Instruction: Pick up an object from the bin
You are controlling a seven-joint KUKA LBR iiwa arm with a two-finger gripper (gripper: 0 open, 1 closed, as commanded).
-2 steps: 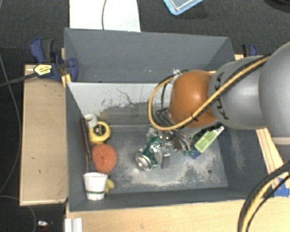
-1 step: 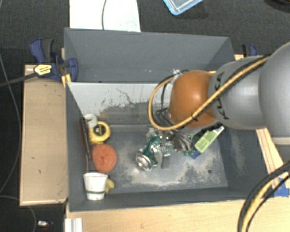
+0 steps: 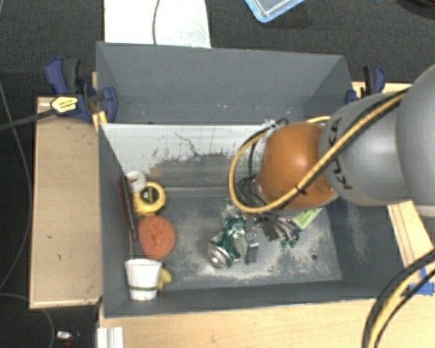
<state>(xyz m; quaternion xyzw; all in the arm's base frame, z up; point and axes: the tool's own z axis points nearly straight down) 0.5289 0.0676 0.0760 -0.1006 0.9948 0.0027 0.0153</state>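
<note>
Grey metal bin (image 3: 225, 85), going left to right: at 9 o'clock there's a yellow tape measure (image 3: 148, 198), with an orange-red scrubby ball (image 3: 157, 236) just below it, and a white cup (image 3: 143, 278) down at 7 o'clock. Near the middle, toward 6 o'clock, a crushed green can (image 3: 228, 241) lies on its side. The tool (image 3: 257, 239) sits right at the can's 3 o'clock, under the arm's orange cover (image 3: 293, 169). Honestly can't tell if the tool is wide, narrow or holding anything. A green scrap (image 3: 308, 217) lies around 4 o'clock.
</note>
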